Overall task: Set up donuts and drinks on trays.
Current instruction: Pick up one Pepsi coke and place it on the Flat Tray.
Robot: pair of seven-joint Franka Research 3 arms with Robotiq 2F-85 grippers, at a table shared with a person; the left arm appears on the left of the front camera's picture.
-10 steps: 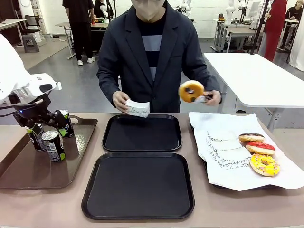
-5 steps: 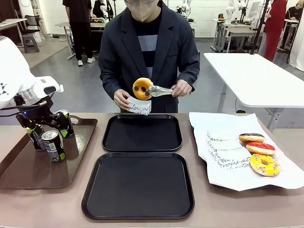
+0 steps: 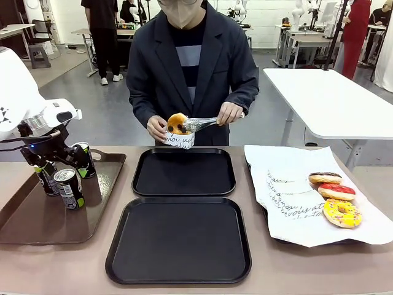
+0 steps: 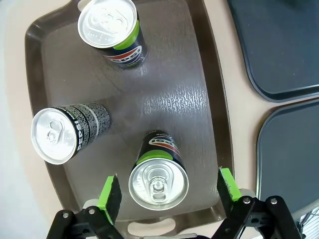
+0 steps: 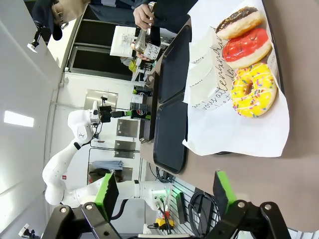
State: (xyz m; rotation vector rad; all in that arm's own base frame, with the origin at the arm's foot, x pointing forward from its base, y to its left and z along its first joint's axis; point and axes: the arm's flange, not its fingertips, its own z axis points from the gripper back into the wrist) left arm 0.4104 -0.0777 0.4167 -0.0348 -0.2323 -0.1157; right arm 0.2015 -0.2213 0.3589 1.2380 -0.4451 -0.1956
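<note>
Where the brown tray (image 4: pixel 199 114) sits, three cans (image 4: pixel 158 181) (Pepsi, seemingly), donuts (image 3: pixel 336 192) on paper (image 3: pixel 288 215).

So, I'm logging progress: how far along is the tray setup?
Done: nothing; the far tray and near tray are bare. In hand: the person's tongs hold a donut at a sleeve; the left gripper hangs open over a can. Left: three donuts on the paper, three cans on the brown tray.

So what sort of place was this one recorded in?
Probably a robotics lab or workshop hall, not a real shop. Plain white worktables stand on a bare grey floor, a white robot arm is at the near table, and a person stands in the back.
</note>
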